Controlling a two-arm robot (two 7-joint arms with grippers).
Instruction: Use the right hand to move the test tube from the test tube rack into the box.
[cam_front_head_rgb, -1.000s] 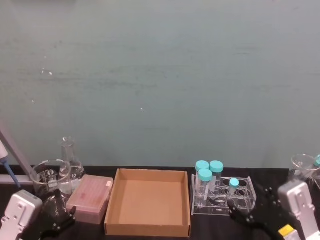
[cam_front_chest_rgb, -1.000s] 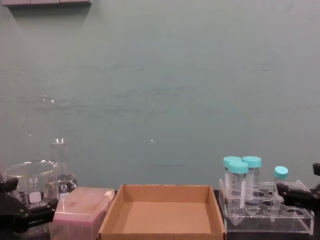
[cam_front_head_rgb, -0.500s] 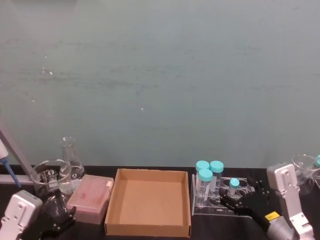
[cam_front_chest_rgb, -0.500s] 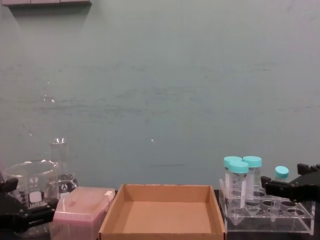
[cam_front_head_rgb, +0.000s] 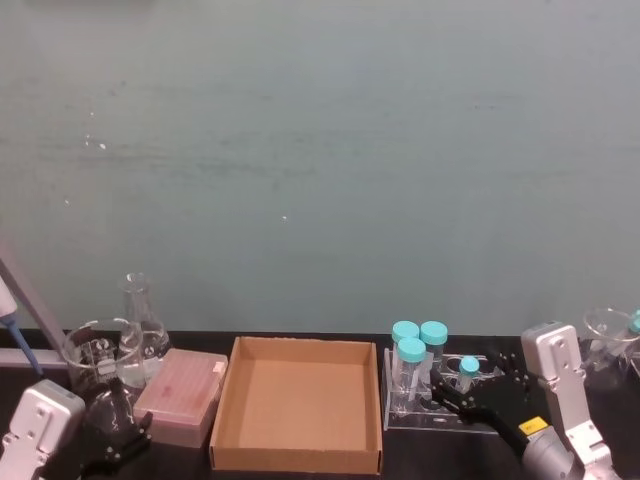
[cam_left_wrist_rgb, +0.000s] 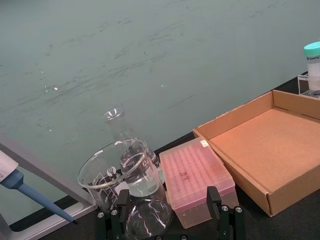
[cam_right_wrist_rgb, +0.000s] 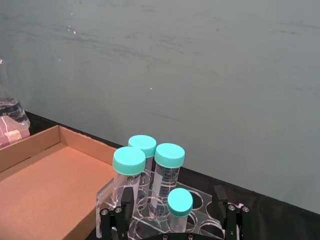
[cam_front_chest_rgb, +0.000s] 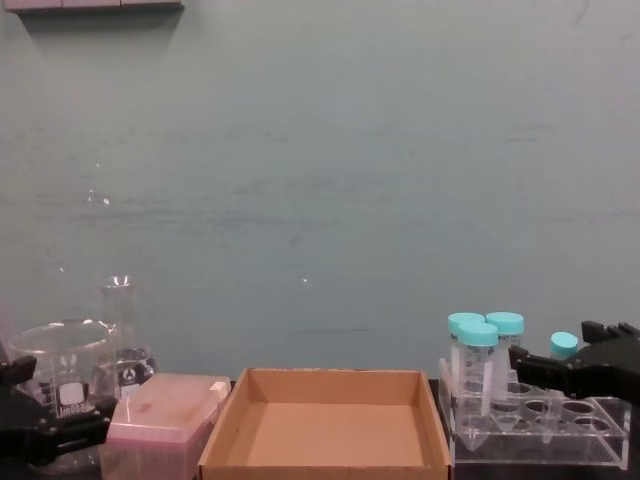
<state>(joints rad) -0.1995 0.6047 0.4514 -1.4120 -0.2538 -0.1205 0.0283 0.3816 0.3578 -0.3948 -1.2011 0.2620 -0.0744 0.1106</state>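
Teal wall behind a black desk (cam_front_head_rgb: 400, 458). Right hand (cam_right_wrist_rgb: 172, 197) was low over the test tube rack (cam_front_chest_rgb: 540, 442), fingers (cam_right_wrist_rgb: 122, 212) spread wide on either side of the slim test tube (cam_right_wrist_rgb: 180, 201), with a gap on each side. The tube stood upright in the rack, near three wider capped tubes (cam_front_head_rgb: 412, 345). Cardboard box (cam_front_head_rgb: 295, 462) lay just left of the rack, then a pink tip box (cam_front_head_rgb: 180, 395), a beaker (cam_front_head_rgb: 95, 355) and a flask (cam_front_head_rgb: 140, 320). Left hand (cam_left_wrist_rgb: 167, 200) was parked at the desk's front left, fingers apart.
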